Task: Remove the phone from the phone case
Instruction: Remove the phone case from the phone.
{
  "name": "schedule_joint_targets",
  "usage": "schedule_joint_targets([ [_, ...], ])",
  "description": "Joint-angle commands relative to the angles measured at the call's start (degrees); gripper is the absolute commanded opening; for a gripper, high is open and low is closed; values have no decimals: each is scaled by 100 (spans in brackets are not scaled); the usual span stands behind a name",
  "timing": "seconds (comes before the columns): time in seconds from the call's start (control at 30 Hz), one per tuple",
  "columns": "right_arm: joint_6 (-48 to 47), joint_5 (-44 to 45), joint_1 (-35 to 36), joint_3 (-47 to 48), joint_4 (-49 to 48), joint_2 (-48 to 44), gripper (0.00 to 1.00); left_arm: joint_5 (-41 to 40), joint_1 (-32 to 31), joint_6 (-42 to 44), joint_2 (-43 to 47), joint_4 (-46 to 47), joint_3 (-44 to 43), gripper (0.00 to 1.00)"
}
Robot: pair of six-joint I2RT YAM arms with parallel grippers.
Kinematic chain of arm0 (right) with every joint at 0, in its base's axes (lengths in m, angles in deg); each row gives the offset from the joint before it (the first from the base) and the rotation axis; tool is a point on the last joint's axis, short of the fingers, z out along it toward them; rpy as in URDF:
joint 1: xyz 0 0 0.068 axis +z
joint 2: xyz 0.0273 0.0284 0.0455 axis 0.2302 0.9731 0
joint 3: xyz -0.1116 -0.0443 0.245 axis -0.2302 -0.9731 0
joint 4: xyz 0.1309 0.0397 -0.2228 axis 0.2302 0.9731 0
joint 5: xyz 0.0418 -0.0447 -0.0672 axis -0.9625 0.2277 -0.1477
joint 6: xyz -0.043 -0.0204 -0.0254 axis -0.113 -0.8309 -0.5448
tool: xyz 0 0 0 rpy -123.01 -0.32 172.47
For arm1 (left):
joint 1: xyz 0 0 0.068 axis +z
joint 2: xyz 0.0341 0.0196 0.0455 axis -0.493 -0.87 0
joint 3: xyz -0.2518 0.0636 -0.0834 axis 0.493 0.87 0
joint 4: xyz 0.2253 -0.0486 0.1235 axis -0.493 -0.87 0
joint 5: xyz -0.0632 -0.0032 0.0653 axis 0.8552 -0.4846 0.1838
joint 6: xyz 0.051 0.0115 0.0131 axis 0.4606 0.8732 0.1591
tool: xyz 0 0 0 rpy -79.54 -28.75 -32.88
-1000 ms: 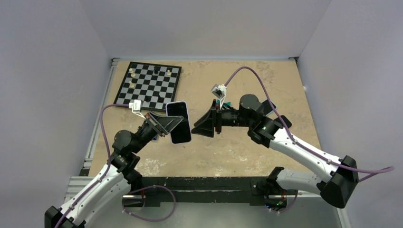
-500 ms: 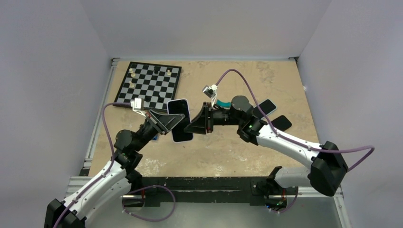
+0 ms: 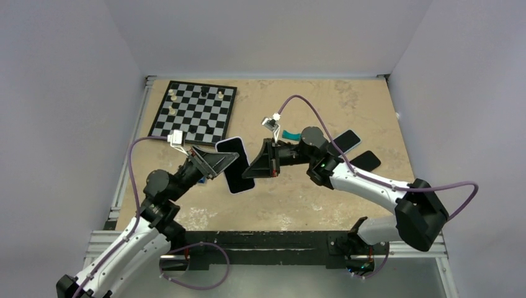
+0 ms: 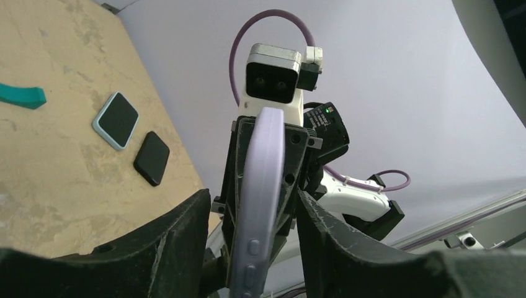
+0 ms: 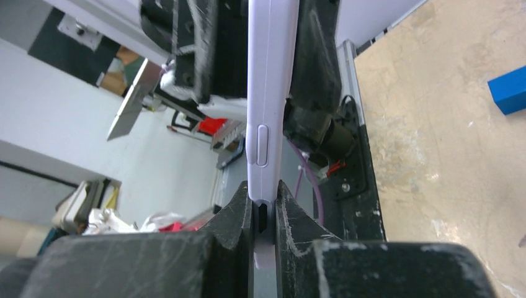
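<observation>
The phone point(image 3: 234, 164), dark screen up in its lilac phone case point(image 4: 260, 180), hangs in the air above the middle of the table. My right gripper point(image 3: 253, 167) is shut on one end of it; in the right wrist view the case's edge point(image 5: 270, 93) is pinched between both fingertips point(image 5: 239, 214). My left gripper point(image 3: 218, 162) is open at the other side of the phone. The left wrist view shows a gap between the case and each finger point(image 4: 338, 248).
A chessboard point(image 3: 195, 112) with a few pieces lies at the back left. A light-cased phone point(image 3: 345, 140), a black phone point(image 3: 366, 160) and a teal strip point(image 3: 289, 134) lie on the table behind the right arm. A blue block point(image 5: 508, 93) sits under the left arm.
My right gripper moved left to the phone and shut on its end. My left gripper, shut on the phone before, has opened around it.
</observation>
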Motion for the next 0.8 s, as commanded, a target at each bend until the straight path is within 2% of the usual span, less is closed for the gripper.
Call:
schedule_joint_targets([
  [0.0, -829, -868, -206, 264, 448, -379, 0, 238, 19, 520, 324, -1810, -789, 59],
  [0.17, -1707, -1262, -238, 738, 1668, -457, 0, 1145, 31, 1189, -172, -2414, -1551, 53],
  [0.27, -1981, -1464, -238, 864, 1950, -424, 0, 1782, 31, 1495, -546, -2436, -1926, 44],
  [0.37, -2110, -1539, -238, 1007, 2109, -347, 0, 2388, 30, 1660, -920, -2585, -2290, 29],
  [0.47, -2447, -1605, -242, 1141, 2473, -341, 0, 2344, 30, 1583, -872, -2283, -2224, 6],
  [0.5, -2504, -1508, -258, 1149, 2580, -382, 0, 2179, 35, 1550, -803, -2235, -2183, 2],
  [0.57, -2341, -1229, -328, 989, 2483, -514, 26, 1646, 35, 1382, -621, -2060, -2066, 0],
  [0.63, -1933, -1009, -335, 680, 1857, -687, 47, 1084, 31, 1093, -391, -1765, -1841, 0],
  [0.77, -501, 119, -270, -362, -87, -1125, 61, -25, 32, 394, 25, -687, -1002, 0],
])
